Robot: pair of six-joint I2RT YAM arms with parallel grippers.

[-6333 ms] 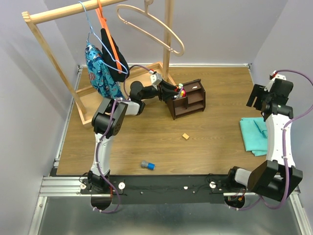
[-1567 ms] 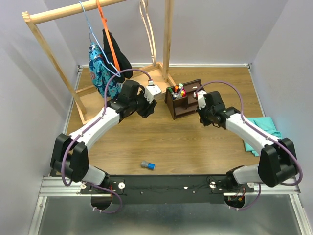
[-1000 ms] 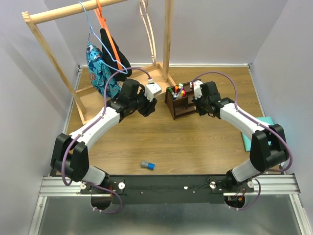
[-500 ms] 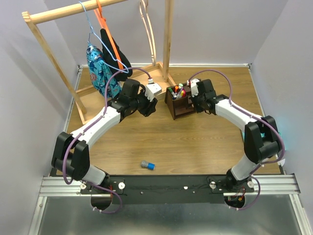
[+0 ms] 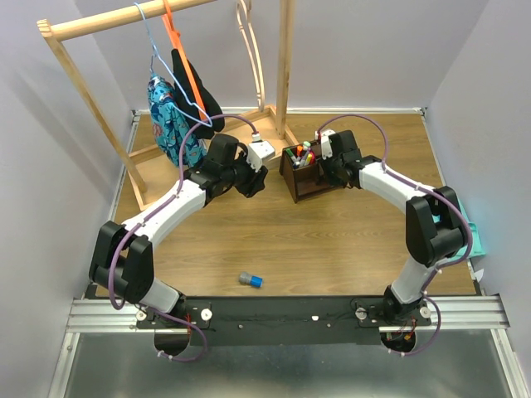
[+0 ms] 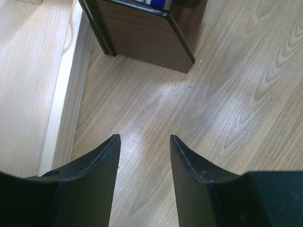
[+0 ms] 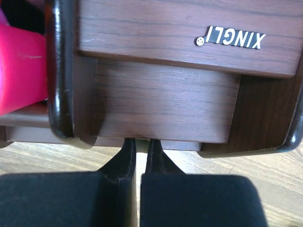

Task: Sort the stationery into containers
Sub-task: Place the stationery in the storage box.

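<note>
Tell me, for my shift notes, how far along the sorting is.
Done: coloured markers stand in the organiser. In hand: nothing; the right hand is shut with its tips at the organiser, the left hand open beside it. Left: the grey-blue cylinder lies on the table.

Counted on the surface (image 5: 332,240): one dark wooden organiser (image 5: 305,184), one grey-blue cylinder (image 5: 250,280), one teal cloth (image 5: 474,245), one clothes rack (image 5: 91,21). Markers (image 5: 304,154) in organiser: several, exact number not resolved.
</note>
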